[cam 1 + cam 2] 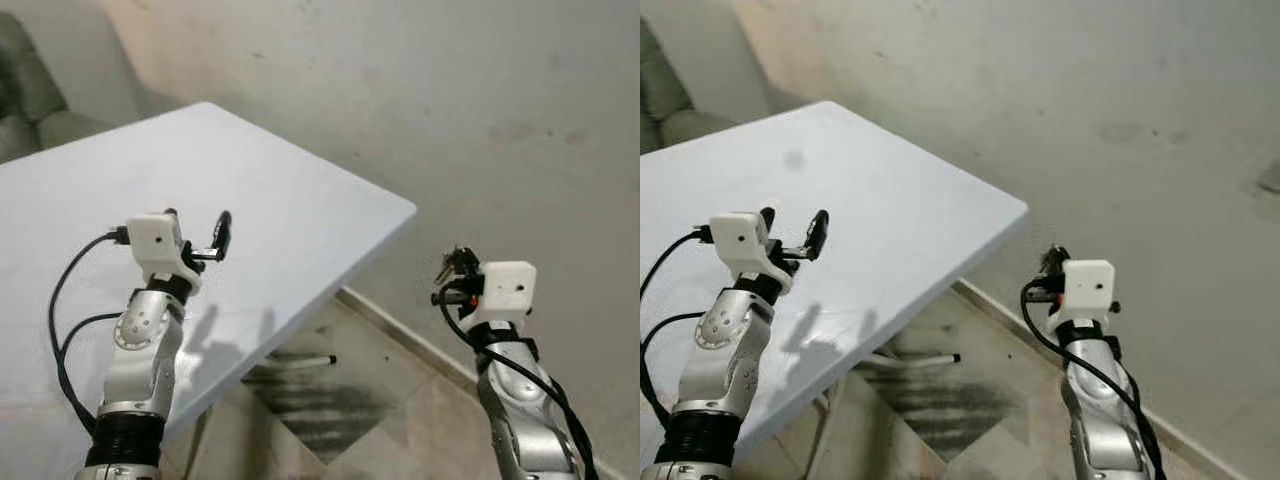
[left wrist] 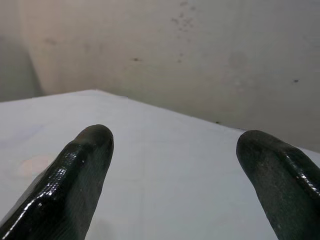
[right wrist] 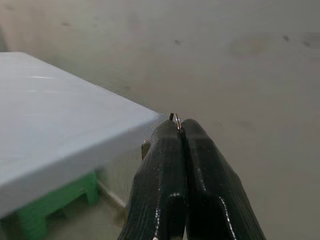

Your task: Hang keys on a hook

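Observation:
My right gripper (image 1: 452, 272) is raised in the air to the right of the white table (image 1: 250, 180) and faces the bare grey wall (image 1: 450, 100). Its fingers (image 3: 165, 170) are pressed together, shut on a small metal key ring (image 3: 175, 118) that pokes out at the tips. A dark bunch of keys (image 1: 447, 266) hangs at the fingers in the left eye view. My left gripper (image 1: 200, 236) is held above the table's near part, open, with nothing between its fingertips (image 2: 90, 145).
The table's corner (image 1: 410, 208) juts toward the wall, and its edge runs diagonally between my arms. A green stool (image 3: 55, 200) stands beneath the table. Tiled floor (image 1: 400, 400) with a dark patch lies below. A grey-green armchair (image 1: 30, 100) stands at the far left.

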Motion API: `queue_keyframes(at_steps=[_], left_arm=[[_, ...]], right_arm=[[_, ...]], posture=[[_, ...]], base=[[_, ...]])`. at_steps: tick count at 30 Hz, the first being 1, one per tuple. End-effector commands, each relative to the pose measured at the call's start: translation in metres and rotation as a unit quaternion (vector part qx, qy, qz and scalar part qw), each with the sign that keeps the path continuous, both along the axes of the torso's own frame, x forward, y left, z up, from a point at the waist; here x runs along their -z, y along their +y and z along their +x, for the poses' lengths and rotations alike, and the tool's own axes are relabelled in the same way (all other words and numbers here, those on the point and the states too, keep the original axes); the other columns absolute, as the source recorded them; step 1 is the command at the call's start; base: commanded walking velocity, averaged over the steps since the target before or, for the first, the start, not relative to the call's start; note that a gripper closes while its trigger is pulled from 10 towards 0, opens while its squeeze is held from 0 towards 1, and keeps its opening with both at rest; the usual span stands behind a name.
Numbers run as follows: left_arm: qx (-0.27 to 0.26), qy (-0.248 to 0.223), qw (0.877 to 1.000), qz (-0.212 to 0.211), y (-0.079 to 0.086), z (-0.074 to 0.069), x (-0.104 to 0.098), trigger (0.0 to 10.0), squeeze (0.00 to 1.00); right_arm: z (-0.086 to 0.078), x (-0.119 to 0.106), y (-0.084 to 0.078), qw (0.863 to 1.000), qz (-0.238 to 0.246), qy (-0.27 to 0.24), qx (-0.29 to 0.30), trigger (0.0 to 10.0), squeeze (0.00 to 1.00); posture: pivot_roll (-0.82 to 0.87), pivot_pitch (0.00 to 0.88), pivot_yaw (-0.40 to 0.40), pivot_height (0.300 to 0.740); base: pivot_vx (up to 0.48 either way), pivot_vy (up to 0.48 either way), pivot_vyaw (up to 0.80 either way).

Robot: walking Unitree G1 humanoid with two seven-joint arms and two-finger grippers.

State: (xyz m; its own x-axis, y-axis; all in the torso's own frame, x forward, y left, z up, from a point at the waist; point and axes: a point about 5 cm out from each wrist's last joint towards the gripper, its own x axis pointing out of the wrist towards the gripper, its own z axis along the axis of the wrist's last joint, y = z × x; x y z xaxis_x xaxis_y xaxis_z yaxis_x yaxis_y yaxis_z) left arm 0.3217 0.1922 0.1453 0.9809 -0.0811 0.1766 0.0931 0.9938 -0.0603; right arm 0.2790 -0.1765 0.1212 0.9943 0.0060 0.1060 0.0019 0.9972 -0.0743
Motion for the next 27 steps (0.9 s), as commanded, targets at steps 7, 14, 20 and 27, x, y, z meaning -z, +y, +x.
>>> queue_keyframes(at_steps=[7, 14, 20, 27], left_arm=[[0.009, 0.002, 1.000, 0.008, -0.0040, -0.0005, 0.0014, 10.0, 0.00], [0.015, 0.003, 1.000, 0.010, -0.0056, -0.0006, 0.0018, 10.0, 0.00], [0.017, 0.003, 1.000, 0.010, -0.0063, 0.0003, 0.0013, 10.0, 0.00], [0.020, 0.004, 1.000, 0.009, -0.0077, 0.0016, 0.0015, 10.0, 0.00]], right_arm=[[0.0017, -0.0049, -0.0026, 1.000, 0.000, -0.007, 0.004, 10.0, 0.00], [0.0005, -0.0046, -0.0039, 1.000, 0.001, -0.006, 0.009, 10.0, 0.00], [-0.0008, -0.0033, -0.0047, 1.000, 0.002, -0.004, 0.013, 10.0, 0.00], [-0.0002, -0.0037, -0.0053, 1.000, 0.004, -0.004, 0.017, 10.0, 0.00]], posture=[[-0.03, 0.000, 0.021, 0.740], [-0.04, 0.000, 0.024, 0.740], [-0.04, 0.000, 0.030, 0.740], [-0.04, 0.000, 0.032, 0.740]], base=[[0.000, 0.000, -0.74], [0.000, 0.000, -0.75], [0.000, 0.000, -0.75], [0.000, 0.000, -0.75]])
